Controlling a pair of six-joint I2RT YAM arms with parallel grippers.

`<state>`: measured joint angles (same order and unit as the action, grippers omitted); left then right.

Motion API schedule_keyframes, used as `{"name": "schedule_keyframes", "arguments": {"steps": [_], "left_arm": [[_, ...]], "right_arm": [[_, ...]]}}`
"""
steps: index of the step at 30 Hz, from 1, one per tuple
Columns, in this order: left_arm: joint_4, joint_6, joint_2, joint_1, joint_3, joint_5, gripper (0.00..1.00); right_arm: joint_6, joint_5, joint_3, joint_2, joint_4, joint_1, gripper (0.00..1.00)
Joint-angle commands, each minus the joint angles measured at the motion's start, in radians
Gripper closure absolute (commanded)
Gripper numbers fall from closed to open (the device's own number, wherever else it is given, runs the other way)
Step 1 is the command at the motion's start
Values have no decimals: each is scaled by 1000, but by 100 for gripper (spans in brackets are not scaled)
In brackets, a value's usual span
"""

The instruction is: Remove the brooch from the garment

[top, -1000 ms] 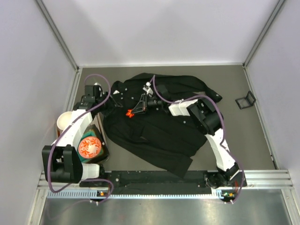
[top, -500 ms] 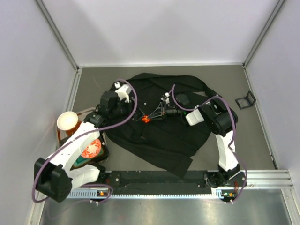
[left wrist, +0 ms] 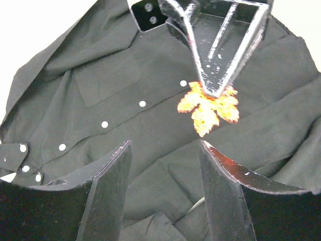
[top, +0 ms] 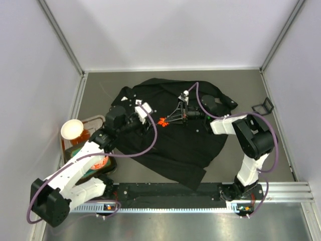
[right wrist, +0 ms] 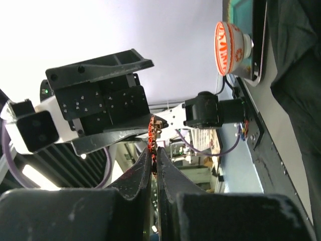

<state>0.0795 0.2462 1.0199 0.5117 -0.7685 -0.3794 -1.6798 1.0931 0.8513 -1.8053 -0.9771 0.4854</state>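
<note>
brooch [top: 161, 121]: middle of the overhead frame, against the shirt [top: 170, 145] front; whether it was free of the cloth I could not tell
right gripper [top: 165, 120]: pinching the brooch's upper edge
left gripper [left wrist: 164, 146]: spread, holding nothing, hovering just left of the brooch
risk, snag: a pull with the pin caught would drag or tear the cloth; nothing held the shirt down
risk, slip: thin edge pinch; the brooch could twist out into the folds

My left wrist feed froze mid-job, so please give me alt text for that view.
The right gripper, shut, pinches the orange leaf brooch on the black shirt, just beyond the open left gripper. Pale buttons run off to the left.
</note>
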Motion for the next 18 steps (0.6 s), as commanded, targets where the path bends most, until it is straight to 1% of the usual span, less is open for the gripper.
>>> {"name": "schedule_keyframes", "arguments": {"steps": [1, 3, 6, 7, 11, 14, 16, 18], "left_arm": [[-145, 148, -105, 19, 72, -78, 39], [-161, 180, -128, 28, 89, -105, 41], [-139, 228, -123, 51, 87, -85, 43], [-104, 241, -116, 57, 72, -81, 46], [-89, 304, -95, 100, 48, -46, 49], [-101, 333, -86, 120, 44, -13, 56], [-119, 337, -90, 129, 52, 2, 55], [-151, 350, -96, 142, 63, 23, 51]], "right_arm": [[-58, 30, -26, 23, -73, -19, 99], [-87, 28, -27, 12, -97, -24, 99], [-135, 24, -29, 3, -150, -24, 99], [-145, 21, -29, 3, -158, -24, 99], [-146, 11, -26, 23, -121, -24, 99], [-133, 11, -20, 41, -92, -25, 99], [-117, 11, -18, 52, -52, -22, 99], [-120, 13, -20, 57, -43, -22, 99]]}}
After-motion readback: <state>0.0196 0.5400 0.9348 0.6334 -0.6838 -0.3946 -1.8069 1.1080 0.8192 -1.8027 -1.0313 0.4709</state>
